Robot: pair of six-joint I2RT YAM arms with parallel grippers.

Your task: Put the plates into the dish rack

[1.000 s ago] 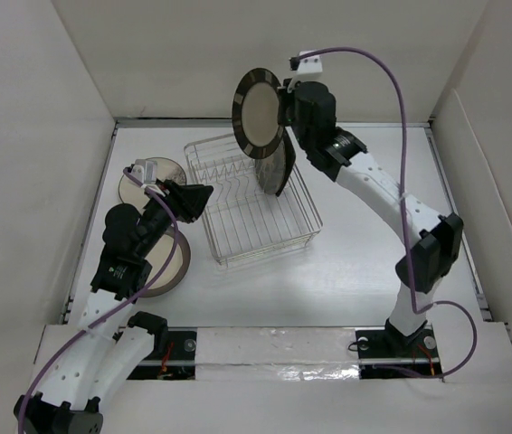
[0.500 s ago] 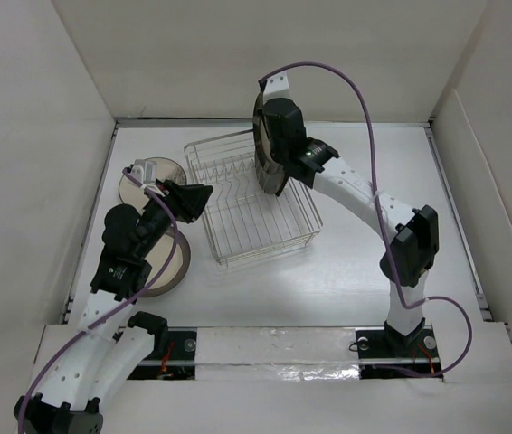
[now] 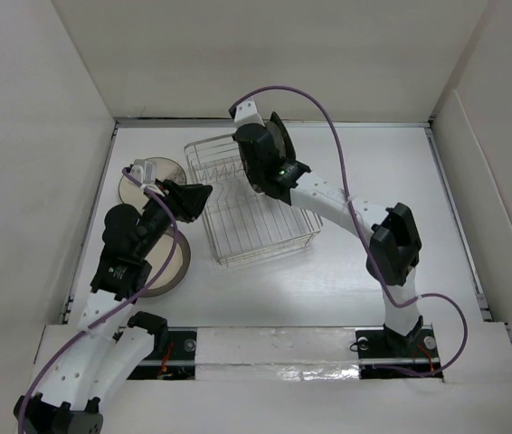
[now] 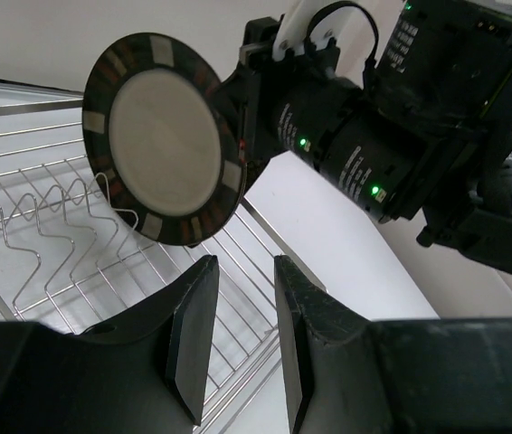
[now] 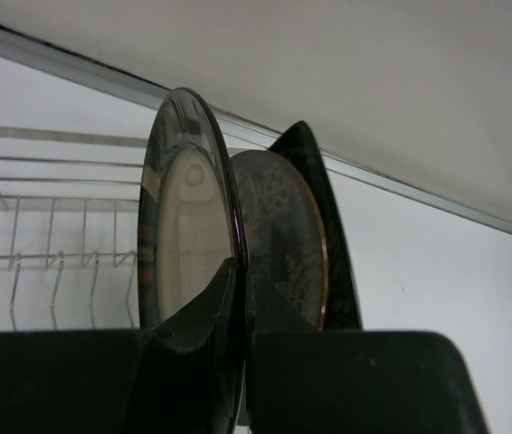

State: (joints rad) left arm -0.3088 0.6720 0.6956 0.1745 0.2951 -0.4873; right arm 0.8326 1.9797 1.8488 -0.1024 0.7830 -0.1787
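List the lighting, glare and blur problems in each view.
Top view: even soft light, faint shadows, shine on the tape strip. Left wrist view: the plate is sharp, the left gripper nearly a silhouette. Right wrist view: reflections streak the plate's glossy face; the right gripper is dark and soft.

- The left arm (image 3: 122, 269) and the right arm (image 3: 346, 203) have white shells and black joints.
- A purple cable (image 3: 285, 88) runs along each.
- The left gripper (image 4: 241, 271) has flat black fingers.
- Green lights (image 4: 303, 142) dot the right wrist.
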